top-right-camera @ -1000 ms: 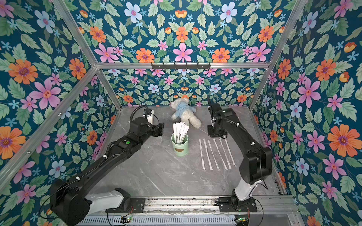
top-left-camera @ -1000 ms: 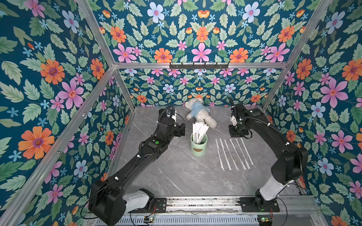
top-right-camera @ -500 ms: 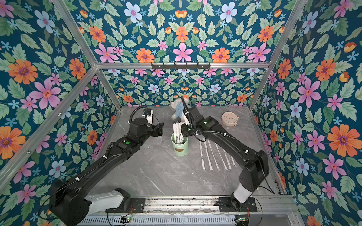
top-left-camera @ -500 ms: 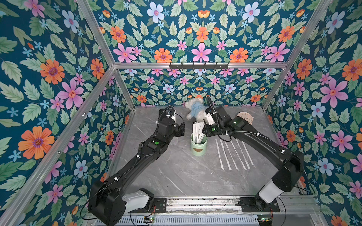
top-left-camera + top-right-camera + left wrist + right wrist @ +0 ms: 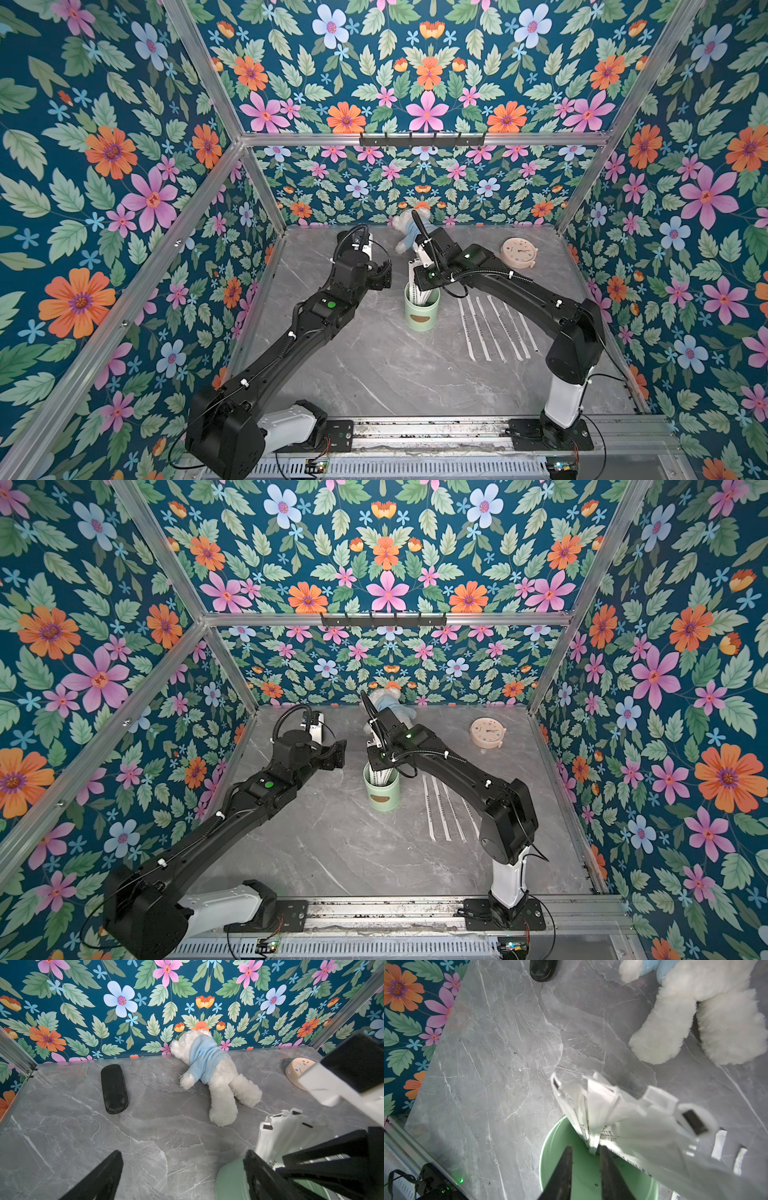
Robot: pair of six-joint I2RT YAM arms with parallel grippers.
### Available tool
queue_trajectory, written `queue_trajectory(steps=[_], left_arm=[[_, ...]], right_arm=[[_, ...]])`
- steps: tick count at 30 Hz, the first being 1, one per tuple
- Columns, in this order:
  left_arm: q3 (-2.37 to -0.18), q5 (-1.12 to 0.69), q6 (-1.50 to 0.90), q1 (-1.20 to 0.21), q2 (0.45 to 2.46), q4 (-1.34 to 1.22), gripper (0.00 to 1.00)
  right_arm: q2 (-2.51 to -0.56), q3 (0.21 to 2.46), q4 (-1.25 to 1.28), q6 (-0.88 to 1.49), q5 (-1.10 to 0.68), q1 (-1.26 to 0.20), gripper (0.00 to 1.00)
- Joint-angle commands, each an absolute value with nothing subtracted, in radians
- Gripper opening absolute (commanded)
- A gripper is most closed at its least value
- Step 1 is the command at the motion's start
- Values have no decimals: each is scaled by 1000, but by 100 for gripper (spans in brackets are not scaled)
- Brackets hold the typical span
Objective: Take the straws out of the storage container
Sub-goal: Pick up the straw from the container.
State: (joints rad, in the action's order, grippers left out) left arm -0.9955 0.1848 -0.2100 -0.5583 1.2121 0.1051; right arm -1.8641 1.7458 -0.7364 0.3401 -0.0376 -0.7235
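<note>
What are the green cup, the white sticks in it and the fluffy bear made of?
Mint-green cup: likely painted metal or plastic; smooth, matte wall, thin rim. Straws: paper wrappers, judging by flat, creased white sleeves with printed marks; the straws inside are hidden. Teddy bear: white plush, with a soft blue fabric top.

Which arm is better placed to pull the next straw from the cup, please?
Probably right: the right gripper hangs over the mint-green cup, jaws at the straws; the left gripper sits open beside it.
</note>
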Motion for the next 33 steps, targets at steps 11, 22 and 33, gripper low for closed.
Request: queue_trajectory(steps=[11,22,33], left_arm=[[-996,192,-200,-560,1204,84,93],[-996,195,-199,-559,1205,84,93],[-996,196,-198,-560,1202,85,93]], right_arm=[[-1925,1800,-781,347,-8,-723,26],[-1946,1820,-790,344,-6,-723,26],[-1955,1830,-792,341,-16,-724,23]])
